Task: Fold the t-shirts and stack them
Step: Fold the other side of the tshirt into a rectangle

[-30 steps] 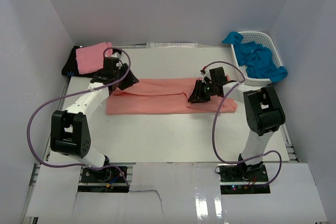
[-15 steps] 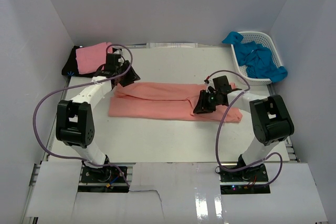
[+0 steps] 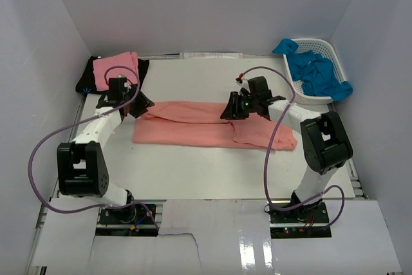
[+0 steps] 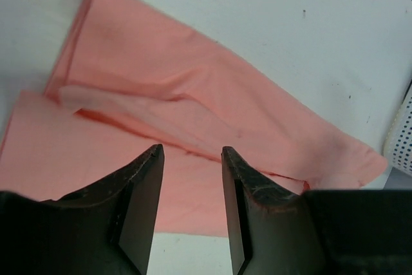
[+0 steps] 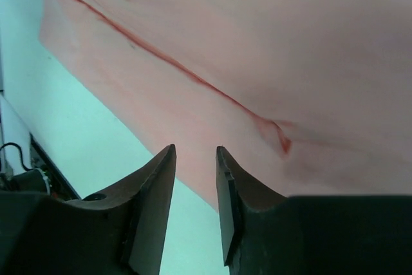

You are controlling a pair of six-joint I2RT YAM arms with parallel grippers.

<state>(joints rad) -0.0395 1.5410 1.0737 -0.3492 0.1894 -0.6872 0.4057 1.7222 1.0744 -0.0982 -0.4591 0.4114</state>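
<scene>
The salmon-coral t-shirt [image 3: 199,127] lies flat across the middle of the table, folded into a long band; it also shows in the left wrist view [image 4: 212,107] and the right wrist view [image 5: 270,49]. My left gripper [image 3: 141,104] hovers at its left end, open and empty [image 4: 191,149]. My right gripper [image 3: 228,109] is over the band's far edge, right of middle, open and empty [image 5: 195,149]. A folded lighter pink t-shirt [image 3: 116,69] lies on a black one [image 3: 84,83] at the back left. Bright blue t-shirts [image 3: 317,72] fill the basket.
The white lattice basket [image 3: 325,46] stands at the back right, with blue cloth hanging over its rim. White walls close in the table on three sides. Purple cables loop from both arms above the table.
My left gripper has moved left, still over the shirt's left end. My right gripper went toward the near edge, then back to the far edge. The shirt's right end has shifted nearer.
</scene>
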